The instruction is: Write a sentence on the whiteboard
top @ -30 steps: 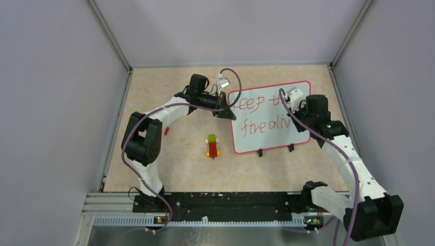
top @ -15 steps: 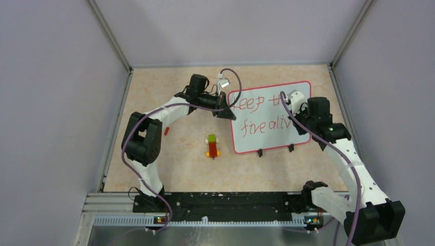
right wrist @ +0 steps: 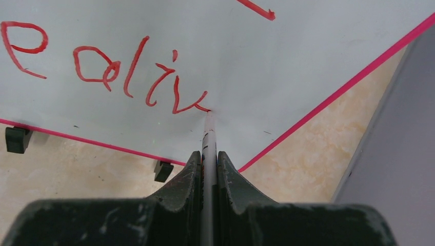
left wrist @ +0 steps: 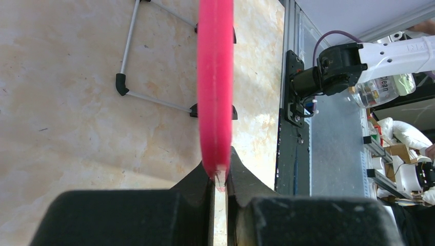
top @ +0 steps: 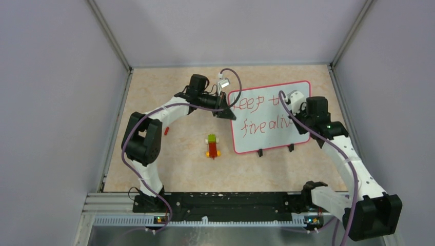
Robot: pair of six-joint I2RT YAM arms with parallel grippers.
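Starting near the left edge of the surface [top: 154,174], a small red piece [top: 166,130] lies alone on the beige top. Right of it, near the middle, sits a little stack of green, yellow and red blocks [top: 212,146], apart from everything else.

Beyond the blocks, the left pincer [left wrist: 219,171] is closed on the left rim of the whiteboard [top: 256,141]. The left wrist view shows the pink rim edge-on, pinched between the two black fingers [left wrist: 202,182].

The whiteboard stands in the right half of the surface, reaching toward the far right corner. Its two black clip feet [top: 260,152] rest on the side facing the near edge. Red handwriting covers it in two lines: "keep th" above and "fire aliv" below.

At the board's right side, the right pincer [right wrist: 208,159] is clamped around a thin marker [right wrist: 209,128]. The marker's tip touches the white face exactly where the last red stroke of the "v" ends, just above the board's lower pink rim and close to its near right corner.
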